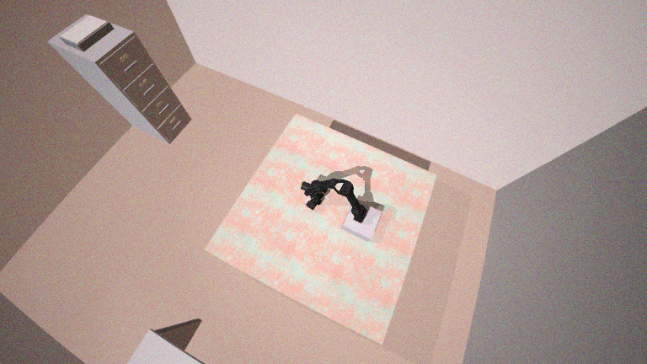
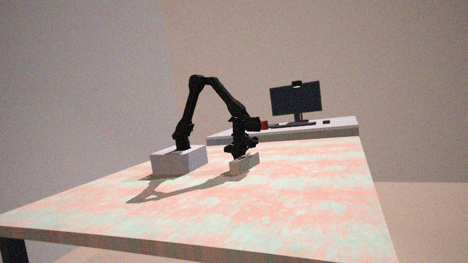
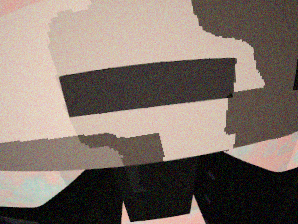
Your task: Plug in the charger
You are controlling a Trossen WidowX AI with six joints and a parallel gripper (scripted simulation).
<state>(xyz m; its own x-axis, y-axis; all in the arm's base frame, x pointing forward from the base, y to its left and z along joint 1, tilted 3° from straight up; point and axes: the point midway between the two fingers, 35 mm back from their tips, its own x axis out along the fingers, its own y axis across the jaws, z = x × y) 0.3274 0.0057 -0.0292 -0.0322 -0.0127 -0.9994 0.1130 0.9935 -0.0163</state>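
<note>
The pale power strip [image 2: 245, 164] [image 3: 30, 100] stands on the patterned table. In the wrist view its top fills most of the frame, with a long dark rectangle [image 3: 150, 86] across it. My gripper [image 2: 239, 156] [image 3: 150, 147] points down at the strip's top and is shut on the black charger [image 3: 159, 195], which shows as a dark block between the fingers at the bottom of the wrist view. The charger's prongs and the outlet under it are hidden. I cannot tell whether the prongs are in the outlet. In the top view the arm hides the strip.
The arm's base stands on a pale block [image 1: 367, 226] [image 2: 168, 164] on the table [image 1: 294, 271] [image 2: 294, 209]. Behind the table are a white desk [image 2: 340, 123] with a monitor [image 2: 296, 99] and a red object [image 2: 264, 125]. A drawer cabinet [image 1: 136, 81] stands away from the table.
</note>
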